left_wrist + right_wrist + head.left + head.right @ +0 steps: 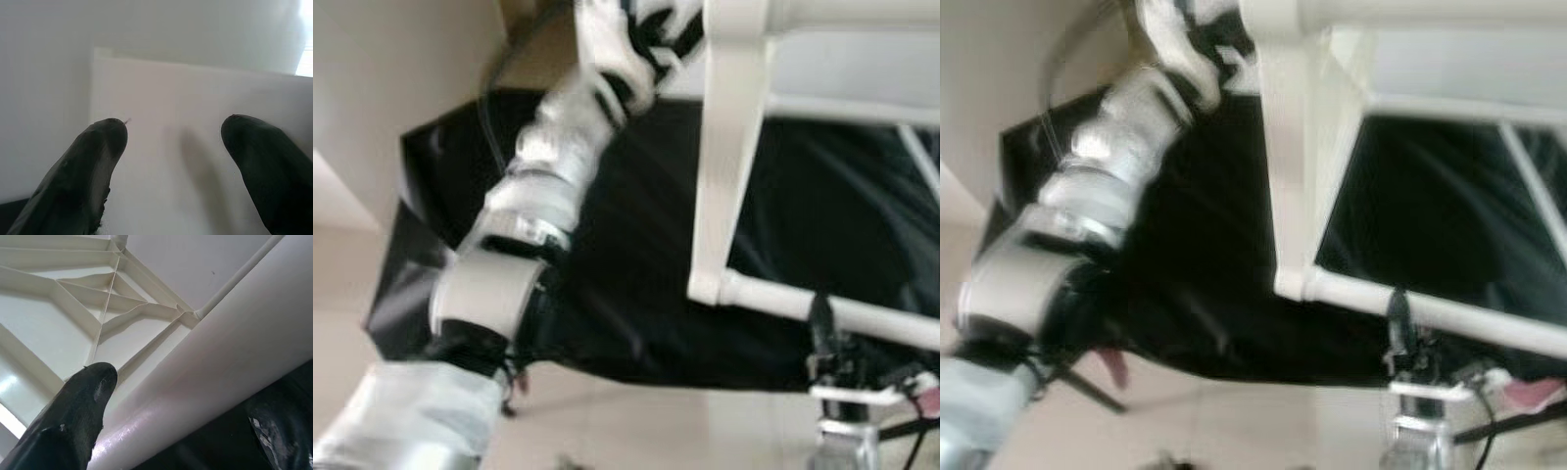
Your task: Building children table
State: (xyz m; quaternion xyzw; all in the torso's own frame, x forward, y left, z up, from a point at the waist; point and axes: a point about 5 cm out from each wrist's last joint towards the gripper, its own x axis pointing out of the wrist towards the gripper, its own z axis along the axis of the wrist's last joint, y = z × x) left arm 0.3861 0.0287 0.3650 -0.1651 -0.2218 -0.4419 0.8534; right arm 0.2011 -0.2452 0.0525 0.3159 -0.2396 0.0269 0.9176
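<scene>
White plastic children's table (729, 166) is lying overturned on black sheeting (636, 284). One leg is projecting toward the camera, joined to a round crossbar (842, 315). Ribbed underside (98, 308) is showing.

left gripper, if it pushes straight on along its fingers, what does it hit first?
Probably the flat white panel of the table, straight ahead between the open left gripper fingers. It looks close, though the depth is unclear.

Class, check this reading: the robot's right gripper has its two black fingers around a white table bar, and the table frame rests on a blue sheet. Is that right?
One detail is wrong: the sheet is black, not blue, as the left eye view shows. The rest holds: the right gripper has its fingers around the white bar of the table frame.
</scene>
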